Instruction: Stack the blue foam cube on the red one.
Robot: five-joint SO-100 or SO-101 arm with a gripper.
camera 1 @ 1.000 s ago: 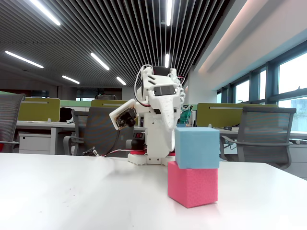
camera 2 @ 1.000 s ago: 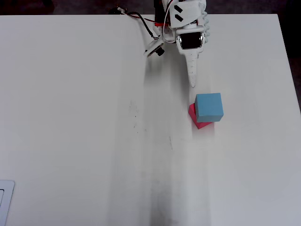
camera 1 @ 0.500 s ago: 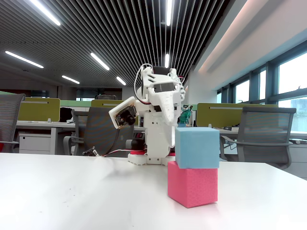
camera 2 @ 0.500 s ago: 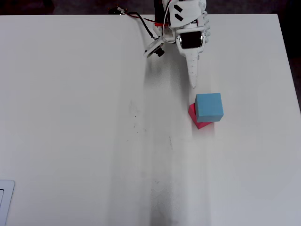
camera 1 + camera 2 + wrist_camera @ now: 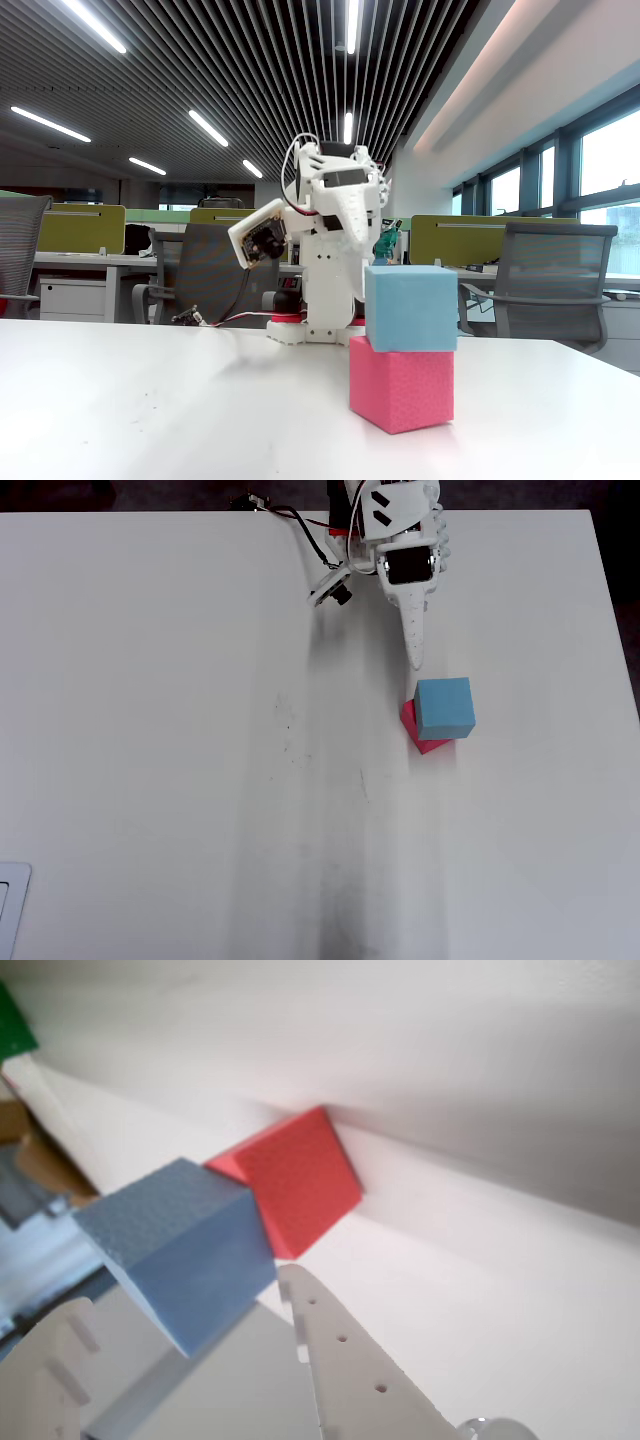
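Change: against the pictures from a second ago, the arm is seen all but still, and the stack is unmoved.
Gripper: nothing is held; it is seen as one point in the overhead view, yet in the wrist view both fingers are plainly shown, so the jaws are seen to be parted.
Blue foam cube: it is set on top of the red one, apart from the gripper, and rests unaided.
Red one: it is found on the white table, just in front of the gripper tip; in the overhead view a corner of it is shown left of the blue cube, so the two are turned and offset against each other.
Meaning for the task: the stacking is judged done, since the upper cube is borne fully by the lower one.
Room left of the stack: a wide bare stretch of table is left open.
Room right of the stack: a narrower strip is left before the table's right edge.
Risk: the offset is judged small, but a brush from the finger could topple the light foam.
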